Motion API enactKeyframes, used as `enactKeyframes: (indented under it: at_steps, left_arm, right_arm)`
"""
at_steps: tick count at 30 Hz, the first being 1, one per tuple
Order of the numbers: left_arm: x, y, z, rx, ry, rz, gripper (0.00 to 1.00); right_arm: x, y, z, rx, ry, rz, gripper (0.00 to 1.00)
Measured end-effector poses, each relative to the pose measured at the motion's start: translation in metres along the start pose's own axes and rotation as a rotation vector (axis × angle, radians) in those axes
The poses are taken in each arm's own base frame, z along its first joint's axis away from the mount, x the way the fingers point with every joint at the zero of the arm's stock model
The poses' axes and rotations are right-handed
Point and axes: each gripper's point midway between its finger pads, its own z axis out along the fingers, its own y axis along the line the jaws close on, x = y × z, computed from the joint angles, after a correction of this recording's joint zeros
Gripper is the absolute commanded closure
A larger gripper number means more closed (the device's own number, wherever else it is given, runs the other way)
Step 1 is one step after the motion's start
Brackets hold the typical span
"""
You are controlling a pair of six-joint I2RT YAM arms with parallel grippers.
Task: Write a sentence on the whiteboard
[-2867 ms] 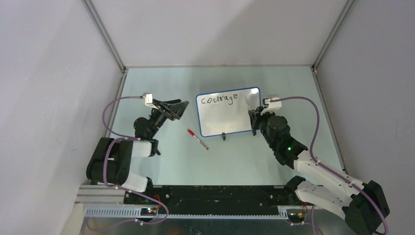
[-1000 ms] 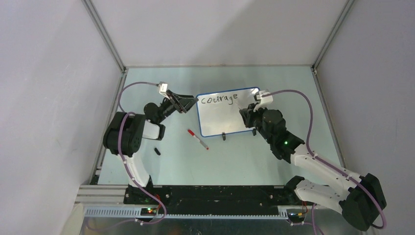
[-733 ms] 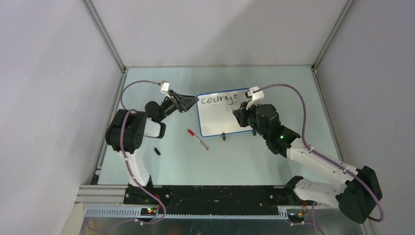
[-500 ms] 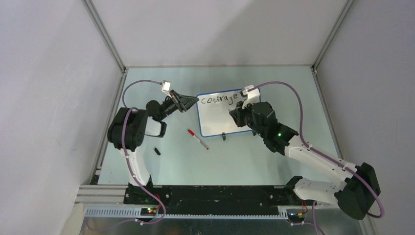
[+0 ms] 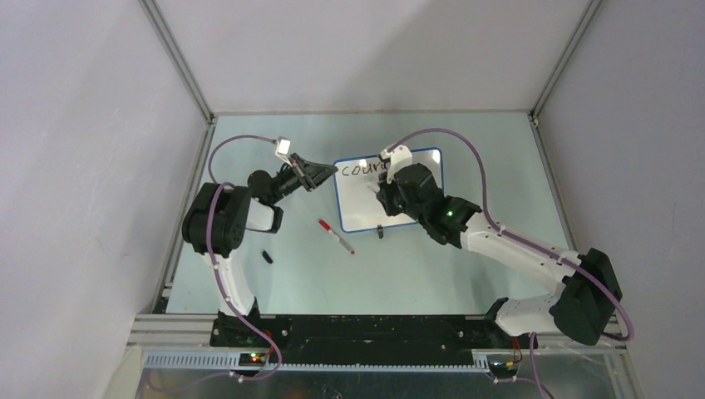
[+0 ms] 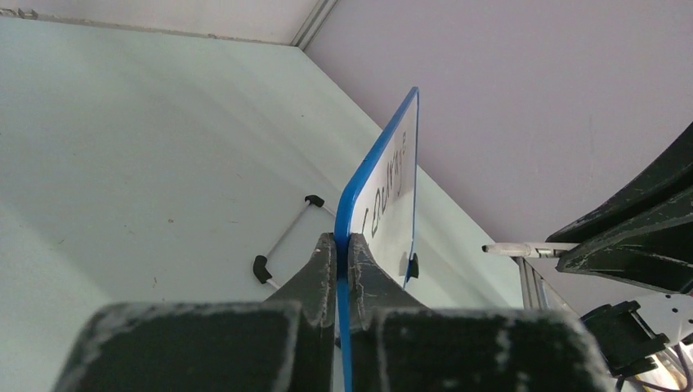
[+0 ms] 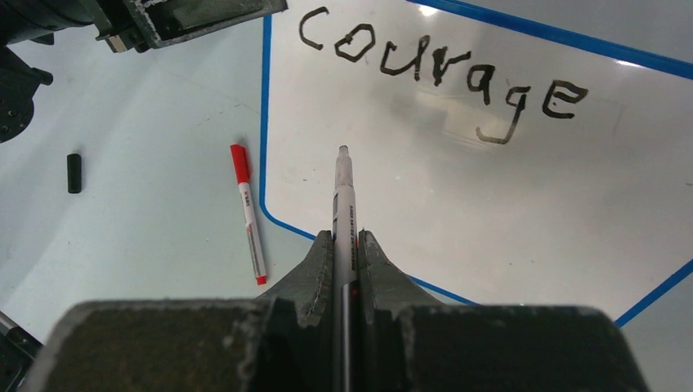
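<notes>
The whiteboard (image 5: 357, 214) stands on the table, blue-rimmed, with the word "courage" (image 7: 441, 65) in black along its top; that is all of the sentence that shows. My left gripper (image 5: 327, 173) is shut on the whiteboard's upper left rim, and the left wrist view shows the blue edge (image 6: 374, 159) pinched between the fingers (image 6: 342, 242). My right gripper (image 7: 343, 238) is shut on a marker (image 7: 343, 192) whose uncapped tip points at the bare white below "courage". In the top view the right gripper (image 5: 382, 193) hangs over the board and hides the word's end.
A red-capped marker (image 5: 335, 236) lies on the table left of the board's lower corner. A small black cap (image 5: 267, 256) lies nearer the left arm. The board's black feet (image 5: 380, 232) stand at its near edge. Grey walls close in three sides.
The left gripper has shut on the whiteboard's left rim. The right arm has swung left across the board with the marker and now covers the end of "courage".
</notes>
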Motion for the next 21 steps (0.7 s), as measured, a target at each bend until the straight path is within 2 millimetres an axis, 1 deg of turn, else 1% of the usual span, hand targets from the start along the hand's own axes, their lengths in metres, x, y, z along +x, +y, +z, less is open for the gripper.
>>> enactKeyframes:
  at_steps: [5,9,15,21]
  left_arm:
    - [0.000,-0.002,-0.001,0.004,0.002,0.003,1.00]
    - [0.000,-0.005,-0.003,0.004,0.001,0.009,1.00]
    - [0.000,-0.005,-0.004,0.002,0.000,0.012,1.00]
    - [0.000,-0.004,-0.004,0.002,0.000,0.018,1.00]
  right_arm:
    - [-0.006,0.009,0.004,0.014,0.013,-0.044,1.00]
    - [-0.011,0.013,0.013,0.035,0.018,-0.073,1.00]
    - [-0.009,0.014,0.026,0.071,0.051,-0.113,1.00]
    - [-0.008,0.018,0.032,0.076,0.065,-0.134,1.00]
